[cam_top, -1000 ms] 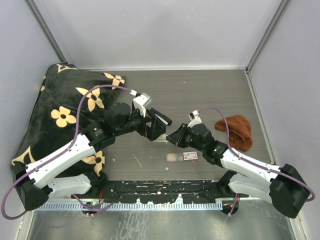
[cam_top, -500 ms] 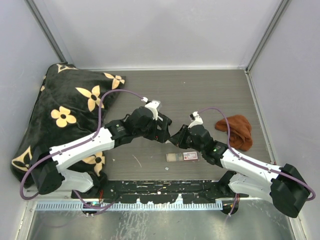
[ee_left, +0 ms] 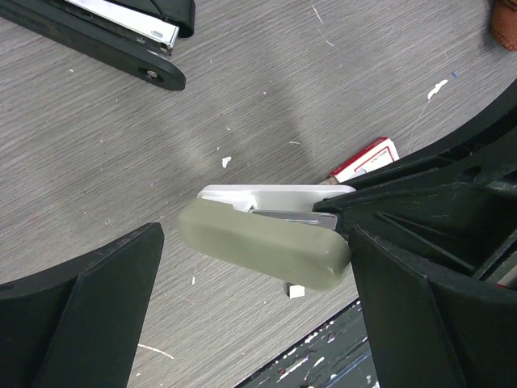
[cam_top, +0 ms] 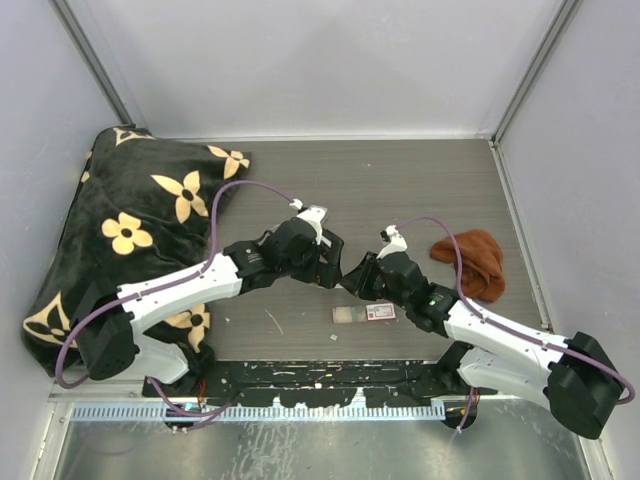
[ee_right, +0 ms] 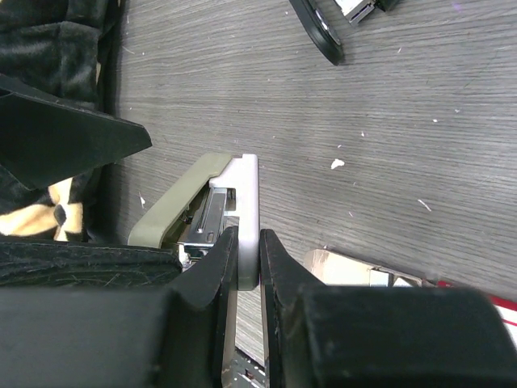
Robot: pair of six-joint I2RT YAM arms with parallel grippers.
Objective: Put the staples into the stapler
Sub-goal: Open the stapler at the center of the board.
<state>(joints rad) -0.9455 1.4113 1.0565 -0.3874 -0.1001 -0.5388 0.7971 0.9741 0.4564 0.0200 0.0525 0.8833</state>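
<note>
Two tools meet mid-frame: the right tool (ee_right: 248,242) is clamped on the white base of the cream-green stapler (ee_left: 258,242), the left tool (cam_top: 328,266) stands wide apart facing it, and the staples (cam_top: 346,315) lie left-to-right on the desk (cam_top: 420,190) just below, nearer the right arm.

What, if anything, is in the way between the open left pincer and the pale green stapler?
Nothing visible. The left pincer stands open with the stapler straight ahead of its gap. The right pincer grips the stapler's white base at one end, leaving the green top free.
</note>
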